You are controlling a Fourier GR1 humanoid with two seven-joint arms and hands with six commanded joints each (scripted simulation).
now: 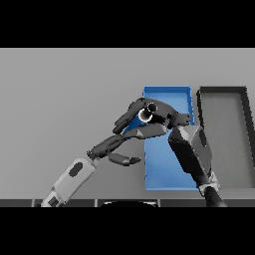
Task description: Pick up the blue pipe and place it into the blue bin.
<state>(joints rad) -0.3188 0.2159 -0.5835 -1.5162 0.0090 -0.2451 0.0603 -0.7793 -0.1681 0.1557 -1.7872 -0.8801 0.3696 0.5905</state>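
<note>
1. The table [64, 89] is lying grey under everything; I am taking the bin as landmark for all places below.

2. The bin [172, 99] is sitting on the table, blue and long, running away from the robot. Just to its right a grey tray [224, 134] is lying alongside, close but apart from it.

3. The right arm is coming in from the lower edge and crossing over the bin's right half. The right hand [162, 115] is hanging over the bin's far left part, fingers curled round something.

4. The left arm is coming in from the lower left. The left hand [112, 147] is reaching toward the bin's left wall, fingers stretched out and relaxed, grasping nothing, its fingertips just beside the right hand.

5. The pipe [148, 112] is showing mostly as a pale collar with a dark tip, gripped in the right hand over the bin's far left corner. A bit of its blue is showing between the fingers. Its pale end is facing up and right in the view, so I judge its long axis is slanting across the bin's left wall, though the body is partly hidden by the fingers.

6. The relation that matters: the pipe is sitting within the right hand's grasp and across the bin's left wall, so the right hand is the nearer one. I judge the coming move needs lifting the pipe fully over the bin before lowering and opening over the bin floor.
</note>
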